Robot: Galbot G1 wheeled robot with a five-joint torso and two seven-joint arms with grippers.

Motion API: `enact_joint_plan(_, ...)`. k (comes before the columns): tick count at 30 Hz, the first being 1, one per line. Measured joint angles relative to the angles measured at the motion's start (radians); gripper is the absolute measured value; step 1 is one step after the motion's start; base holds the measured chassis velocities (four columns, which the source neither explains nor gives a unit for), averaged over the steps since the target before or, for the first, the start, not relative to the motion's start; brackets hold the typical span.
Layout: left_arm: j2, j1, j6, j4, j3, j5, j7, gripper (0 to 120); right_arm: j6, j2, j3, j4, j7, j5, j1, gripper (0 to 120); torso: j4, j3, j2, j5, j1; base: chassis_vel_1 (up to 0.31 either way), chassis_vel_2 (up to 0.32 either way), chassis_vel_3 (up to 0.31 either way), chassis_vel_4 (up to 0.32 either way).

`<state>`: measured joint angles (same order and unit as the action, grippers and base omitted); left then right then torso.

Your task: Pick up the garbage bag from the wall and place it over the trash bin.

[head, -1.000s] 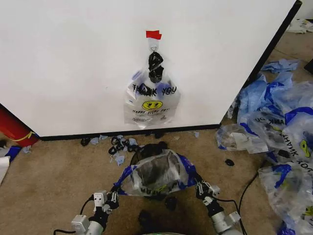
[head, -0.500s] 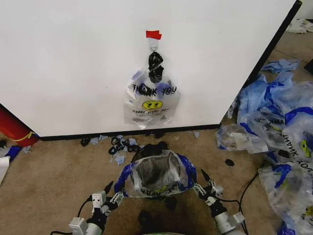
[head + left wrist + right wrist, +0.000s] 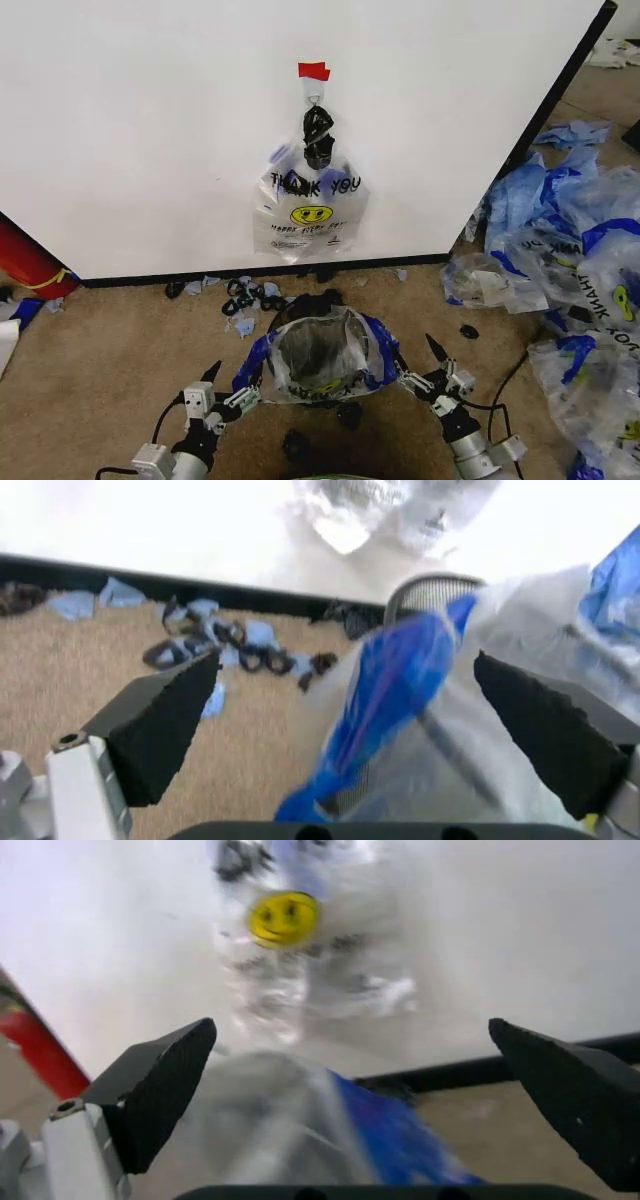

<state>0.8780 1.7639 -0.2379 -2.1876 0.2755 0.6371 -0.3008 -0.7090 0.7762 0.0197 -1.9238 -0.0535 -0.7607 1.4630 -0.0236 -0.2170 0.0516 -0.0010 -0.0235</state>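
Note:
One clear garbage bag (image 3: 312, 205) with "THANK YOU" print and a yellow smiley hangs from a hook under red tape (image 3: 313, 70) on the white wall (image 3: 150, 130). A second bag of the same kind (image 3: 322, 358) with blue handles is stretched over the black mesh trash bin (image 3: 306, 300). My left gripper (image 3: 230, 386) stands open just left of that bag, and my right gripper (image 3: 416, 362) stands open just right of it. The left wrist view has a blue handle (image 3: 392, 694) between the open fingers (image 3: 165, 720). The right wrist view looks past open fingers (image 3: 160, 1080) at the hanging bag (image 3: 290, 937).
A bluish heap of similar bags (image 3: 570, 260) covers the carpet at the right. Small black clips and blue scraps (image 3: 245, 295) lie along the wall's base. A red object (image 3: 25, 260) leans at the far left. A black cable (image 3: 510, 385) runs beside my right arm.
Both grippers, shut on the sides of the bag over the bin a second ago, have opened and risen. The bag stays draped over the bin.

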Motion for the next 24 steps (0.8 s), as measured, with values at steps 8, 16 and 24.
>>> enact_joint_plan(8,0.0,-0.015,0.003,-0.002,0.0,0.004,-0.001,100,0.174,-0.05,0.104,-0.184,-0.237,0.028,-0.048,100,0.0002,0.0,0.0,-0.0003,0.0,0.0,0.0,0.0,0.0)
enact_joint_plan(16,0.005,-0.021,0.003,0.01,-0.006,0.003,-0.001,100,0.254,-0.074,0.15,-0.249,-0.375,0.062,-0.054,100,0.0001,0.0,0.0,0.0,0.0,0.0,0.0,0.0,0.0)
enact_joint_plan(24,0.017,-0.046,0.005,0.031,-0.028,0.003,0.002,99,0.472,-0.077,0.19,-0.368,-0.616,0.071,-0.07,98,0.0,0.0,0.0,0.0,0.0,0.0,0.0,0.0,0.0)
